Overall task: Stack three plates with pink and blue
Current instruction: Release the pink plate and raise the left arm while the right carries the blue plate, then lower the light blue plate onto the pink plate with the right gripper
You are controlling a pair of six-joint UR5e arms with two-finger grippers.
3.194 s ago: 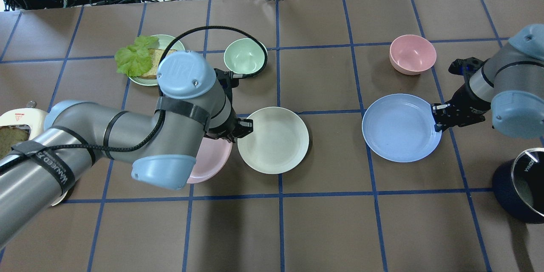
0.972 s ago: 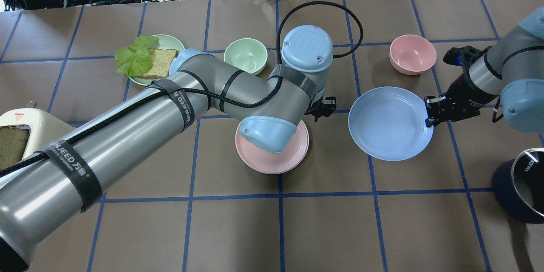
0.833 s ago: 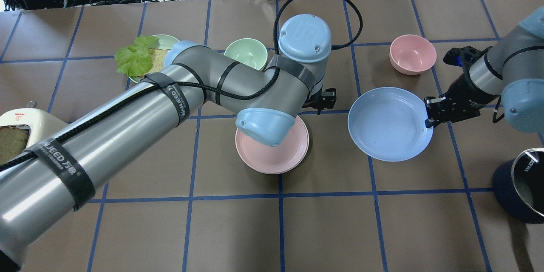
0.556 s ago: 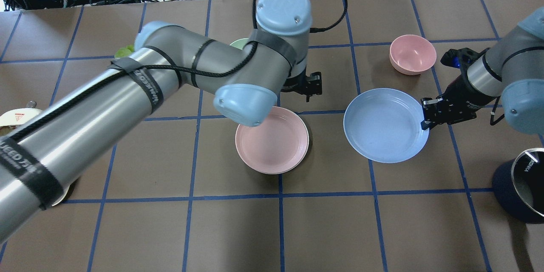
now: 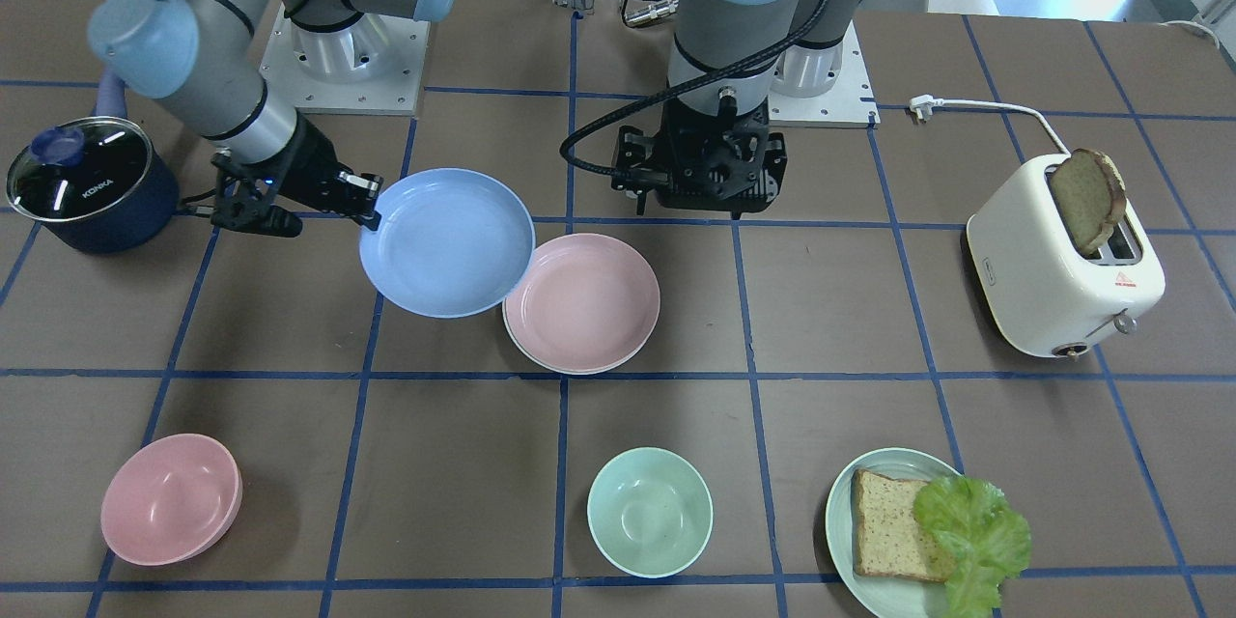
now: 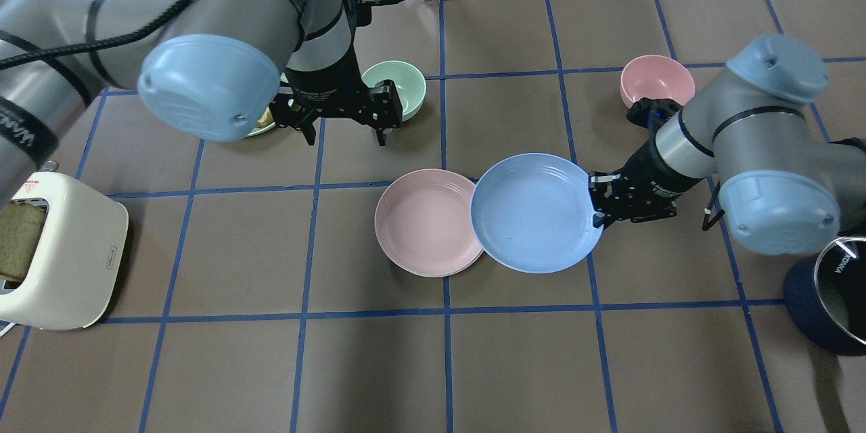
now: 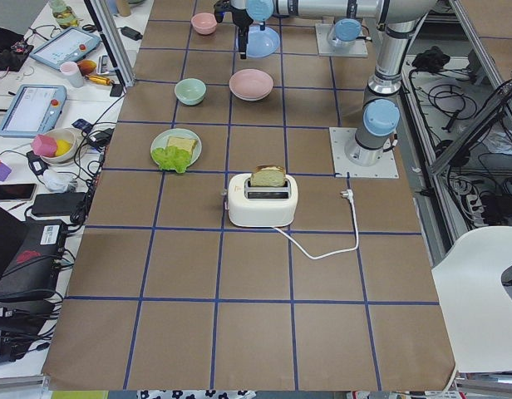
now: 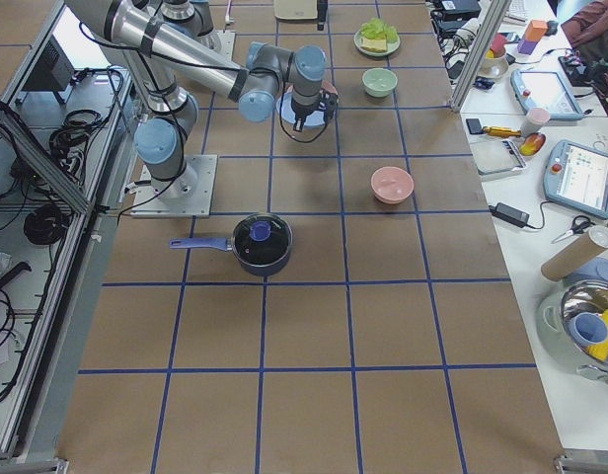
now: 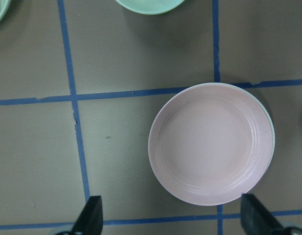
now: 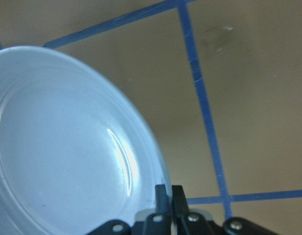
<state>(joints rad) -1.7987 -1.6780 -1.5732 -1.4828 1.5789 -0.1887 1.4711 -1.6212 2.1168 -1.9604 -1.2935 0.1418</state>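
From your camera at the table's end, the white toaster [image 7: 263,204] stood with a slice of bread [image 7: 268,175] up in its slot, its plug [image 7: 349,194] lying loose on the robot's side of it. Just beyond the toaster sat the green plate [image 7: 187,137] of bread and lettuce; farther from it, the mint bowl [image 7: 190,91] and the pink plate [image 7: 251,84]. Farthest from the toaster, the blue plate [image 7: 266,46] showed beneath the robot's arms [image 7: 322,7], the pink bowl [image 7: 204,22] alongside.
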